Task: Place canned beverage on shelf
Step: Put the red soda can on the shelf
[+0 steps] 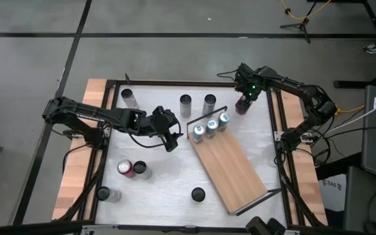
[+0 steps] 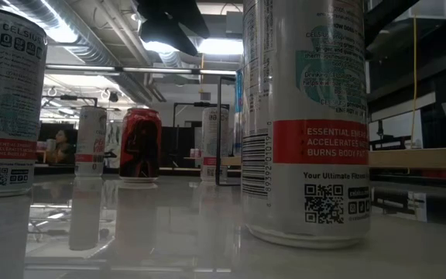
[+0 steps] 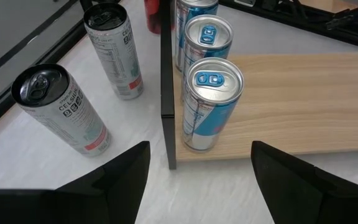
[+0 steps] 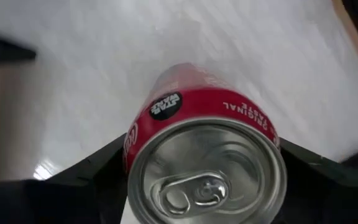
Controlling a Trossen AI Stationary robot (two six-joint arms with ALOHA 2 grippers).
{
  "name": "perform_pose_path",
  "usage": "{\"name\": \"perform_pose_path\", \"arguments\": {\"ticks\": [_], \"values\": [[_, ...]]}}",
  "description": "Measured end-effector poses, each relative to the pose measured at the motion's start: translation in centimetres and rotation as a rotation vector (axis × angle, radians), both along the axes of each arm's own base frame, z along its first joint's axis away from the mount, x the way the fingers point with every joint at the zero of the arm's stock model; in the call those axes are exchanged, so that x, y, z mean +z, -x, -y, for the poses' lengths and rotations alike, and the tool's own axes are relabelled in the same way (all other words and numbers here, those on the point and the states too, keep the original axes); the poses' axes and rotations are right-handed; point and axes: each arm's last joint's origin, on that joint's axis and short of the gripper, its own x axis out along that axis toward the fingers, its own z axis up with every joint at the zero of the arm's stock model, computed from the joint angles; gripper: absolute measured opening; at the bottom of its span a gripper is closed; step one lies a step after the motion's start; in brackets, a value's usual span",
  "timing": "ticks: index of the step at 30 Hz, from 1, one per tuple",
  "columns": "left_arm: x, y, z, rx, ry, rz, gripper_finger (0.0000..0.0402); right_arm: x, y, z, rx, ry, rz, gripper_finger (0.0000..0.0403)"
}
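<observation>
**Red can in the right claw, ready for the shelf**

From above, the right claw [image 1: 243, 99] was at the far right part of the table [image 1: 155, 196], down around a red can [image 1: 241, 104]. The shelf [image 1: 230, 166] lay slanted on the table just beside it, with three blue cans [image 1: 211, 126] in a row at its far end, next to the black wire rail [image 1: 207, 115]. The left claw [image 1: 170, 136] waited near that same end, on the other side of the rail. The near half of the board was bare — that looked like the best spot for the red can. To do this well, the claw should probably lift the can straight up, carry it over the blue cans, and put it down flat.

From table height, a big silver can [image 2: 304, 116] filled the front, and another red can [image 2: 141, 144] stood farther back. The left claw showed here, at the top.

The left wrist view showed the left claw's fingers [image 3: 120, 180] spread wide, holding nothing. Two silver cans [image 3: 64, 109] stood on the table by the rail, so there was little room on that side.

The right wrist view showed the red can [image 4: 204, 155] upright between the right claw's fingers [image 4: 89, 171], one on each side — it looked gripped, or very close to it. White table lay open around it, with room to lift.
</observation>
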Motion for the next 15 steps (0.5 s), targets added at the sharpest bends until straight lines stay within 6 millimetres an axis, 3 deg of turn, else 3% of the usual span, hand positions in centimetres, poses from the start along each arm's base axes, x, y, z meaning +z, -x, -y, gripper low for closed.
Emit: {"name": "perform_pose_path", "arguments": {"ticks": [7,15], "values": [[0.01,0.0,-0.02,0.005,-0.005,0.001,0.0271,0.0,0.18,0.15,-0.385,0.025,-0.024,0.0294],[0.05,0.02,-0.14,0.039,-0.033,0.005,0.0271,-0.02,0.16,0.11,-0.702,-0.004,0.006,0.0309]]}}
